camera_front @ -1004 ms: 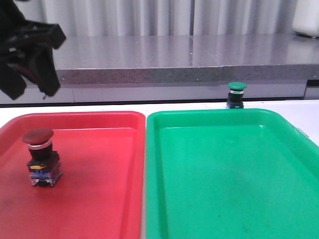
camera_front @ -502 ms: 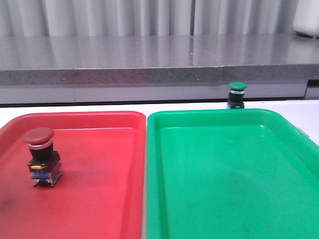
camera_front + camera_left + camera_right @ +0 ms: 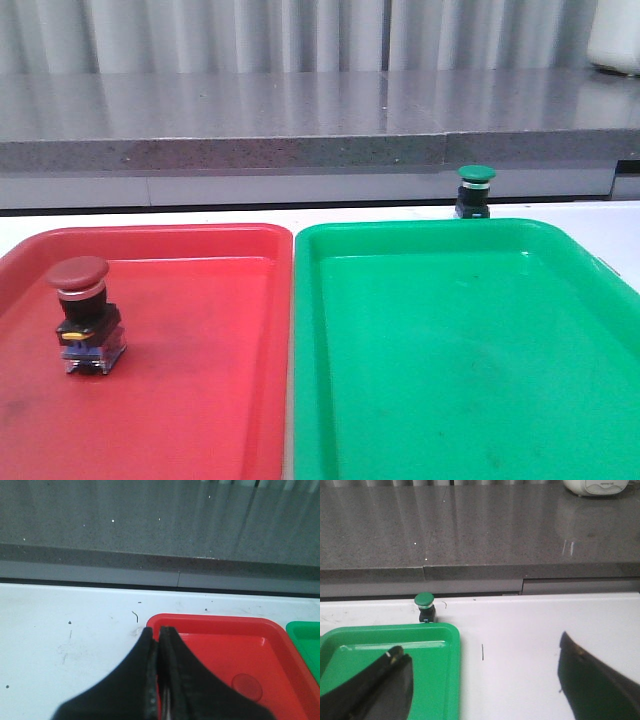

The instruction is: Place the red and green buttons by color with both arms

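Standing upright inside the red tray [image 3: 200, 400], the red button [image 3: 84, 313] looks sorted, which would explain why the left claw [image 3: 159, 645] is clenched on nothing. The green button [image 3: 475, 190] sits on the bench [image 3: 150, 216] just behind the green tray [image 3: 450, 380], so the right claw [image 3: 485, 680] is spread wide, likely to fetch it.

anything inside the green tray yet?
No. The green tray holds nothing; the green button stands on the table behind its far rim. The tray's near edge is out of frame.
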Controlling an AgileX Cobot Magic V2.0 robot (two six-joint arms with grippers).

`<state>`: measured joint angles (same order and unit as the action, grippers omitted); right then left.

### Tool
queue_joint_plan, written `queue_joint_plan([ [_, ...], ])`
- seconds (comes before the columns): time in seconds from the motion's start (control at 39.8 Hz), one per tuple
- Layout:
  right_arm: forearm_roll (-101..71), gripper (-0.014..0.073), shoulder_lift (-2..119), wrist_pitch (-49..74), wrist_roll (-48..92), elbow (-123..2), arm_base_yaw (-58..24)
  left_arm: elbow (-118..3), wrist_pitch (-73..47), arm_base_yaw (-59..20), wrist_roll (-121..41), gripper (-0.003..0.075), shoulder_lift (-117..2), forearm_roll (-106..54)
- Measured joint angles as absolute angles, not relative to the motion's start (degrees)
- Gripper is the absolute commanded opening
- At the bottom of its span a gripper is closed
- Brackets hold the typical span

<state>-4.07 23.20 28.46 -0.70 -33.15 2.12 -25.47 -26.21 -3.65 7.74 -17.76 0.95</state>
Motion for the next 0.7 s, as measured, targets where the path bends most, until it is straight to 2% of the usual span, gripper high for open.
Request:
queue_joint_plan([
  [0.23,-4.07,0.0608,32.82,27.58,-0.7,-35.18,0.99,-23.23,-26.21,-3.56,7.77,-0.002,-8.72,0.95],
  [0.7,-4.07,0.0608,70.65,26.94,-0.7,-57.77,-6.5,-23.14,-26.08,-3.56,7.77,-0.002,-8.19,0.95],
])
